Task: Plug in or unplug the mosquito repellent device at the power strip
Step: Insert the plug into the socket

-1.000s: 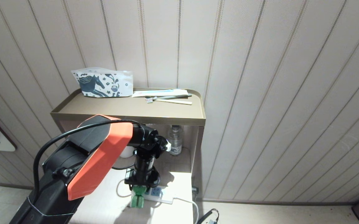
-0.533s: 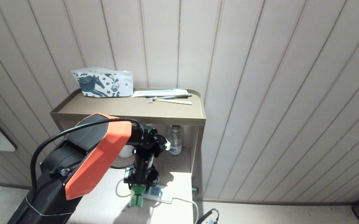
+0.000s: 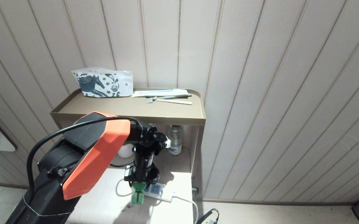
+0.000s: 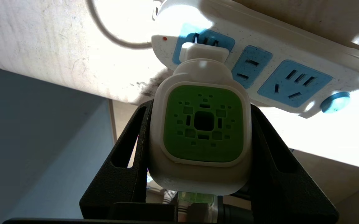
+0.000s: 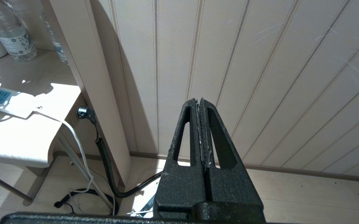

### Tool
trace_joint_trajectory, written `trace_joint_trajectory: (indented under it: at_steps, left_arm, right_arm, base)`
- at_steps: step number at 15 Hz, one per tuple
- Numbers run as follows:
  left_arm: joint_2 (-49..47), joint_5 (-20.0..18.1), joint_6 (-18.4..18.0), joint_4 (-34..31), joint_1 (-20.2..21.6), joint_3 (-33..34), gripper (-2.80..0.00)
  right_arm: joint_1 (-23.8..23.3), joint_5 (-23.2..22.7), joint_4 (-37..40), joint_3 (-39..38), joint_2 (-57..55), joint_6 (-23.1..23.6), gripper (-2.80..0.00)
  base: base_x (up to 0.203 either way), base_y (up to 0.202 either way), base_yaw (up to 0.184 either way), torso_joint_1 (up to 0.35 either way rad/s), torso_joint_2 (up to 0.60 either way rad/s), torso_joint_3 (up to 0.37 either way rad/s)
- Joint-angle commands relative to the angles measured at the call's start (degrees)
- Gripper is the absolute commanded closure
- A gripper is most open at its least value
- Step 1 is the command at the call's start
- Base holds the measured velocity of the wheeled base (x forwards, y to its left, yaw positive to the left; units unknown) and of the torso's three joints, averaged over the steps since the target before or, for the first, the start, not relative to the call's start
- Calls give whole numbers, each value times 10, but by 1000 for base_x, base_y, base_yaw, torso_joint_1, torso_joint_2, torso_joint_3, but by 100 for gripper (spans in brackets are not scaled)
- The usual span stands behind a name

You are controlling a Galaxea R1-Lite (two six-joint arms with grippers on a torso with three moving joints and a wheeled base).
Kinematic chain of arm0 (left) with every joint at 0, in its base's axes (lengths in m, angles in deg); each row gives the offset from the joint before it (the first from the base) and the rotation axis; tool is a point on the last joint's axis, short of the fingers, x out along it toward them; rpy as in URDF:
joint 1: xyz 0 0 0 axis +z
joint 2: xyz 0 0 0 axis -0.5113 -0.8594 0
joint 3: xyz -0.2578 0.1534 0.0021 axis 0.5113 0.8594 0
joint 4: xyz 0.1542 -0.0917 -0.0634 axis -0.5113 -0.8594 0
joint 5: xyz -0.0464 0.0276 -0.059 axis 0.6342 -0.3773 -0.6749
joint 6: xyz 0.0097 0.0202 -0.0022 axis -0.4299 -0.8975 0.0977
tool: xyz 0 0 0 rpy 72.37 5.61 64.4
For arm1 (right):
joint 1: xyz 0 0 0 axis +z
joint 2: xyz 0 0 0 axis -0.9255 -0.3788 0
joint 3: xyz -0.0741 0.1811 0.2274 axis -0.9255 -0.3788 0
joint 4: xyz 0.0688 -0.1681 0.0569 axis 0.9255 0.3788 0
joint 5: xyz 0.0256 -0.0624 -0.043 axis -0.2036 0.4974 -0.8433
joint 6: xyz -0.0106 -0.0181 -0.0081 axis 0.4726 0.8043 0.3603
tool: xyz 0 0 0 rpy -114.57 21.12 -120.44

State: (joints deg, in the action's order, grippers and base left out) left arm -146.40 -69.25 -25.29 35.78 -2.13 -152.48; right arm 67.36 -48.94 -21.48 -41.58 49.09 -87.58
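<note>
Left gripper (image 4: 201, 137) is clamped on the repellent (image 4: 202, 130), one black finger (image 4: 129, 155) on each side of its white housing, green vented face toward the wrist camera. In the head view the gripper (image 3: 138, 188) points down at the table (image 3: 101, 199), with the repellent (image 3: 137, 194) directly under it, between the fingertips.

The repellent's white plug end sits at the end socket of the strip (image 4: 260, 62), the socket next to the red dot, opposite the blue button (image 4: 335, 101). Plug looks pressed against the blue socket face; can't tell how deep the prongs go. The other two sockets have nothing in them.

The strip (image 3: 157, 190) lies on the white table near its right edge, cord (image 3: 185, 202) running off toward the floor.

Right gripper (image 5: 200, 130) is away from the work, fingers closed together with nothing between them, facing the panelled wall (image 5: 260, 62) beside the table.

Nearby: bottle (image 3: 175, 140) under the shelf (image 3: 129, 109), pouch (image 3: 103, 82) and toothbrushes (image 3: 170, 100) on top.
</note>
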Motion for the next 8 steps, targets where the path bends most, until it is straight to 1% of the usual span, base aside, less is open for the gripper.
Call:
trace_joint_trajectory:
  at_steps: [1,2,8]
  left_arm:
    - [1,0,8,-7,-1,0,0]
    - [-1,0,16,-5,-1,0,0]
    - [4,0,17,-3,-12,-1,0]
  right_arm:
    - [0,0,0,0,0,1,0]
    - [0,0,0,0,0,0,0]
    - [-1,0,0,1,-1,4,0]
  base:
    - [0,0,0,0,0,0]
    - [0,0,0,0,0,0]
    - [0,0,0,0,0,0]
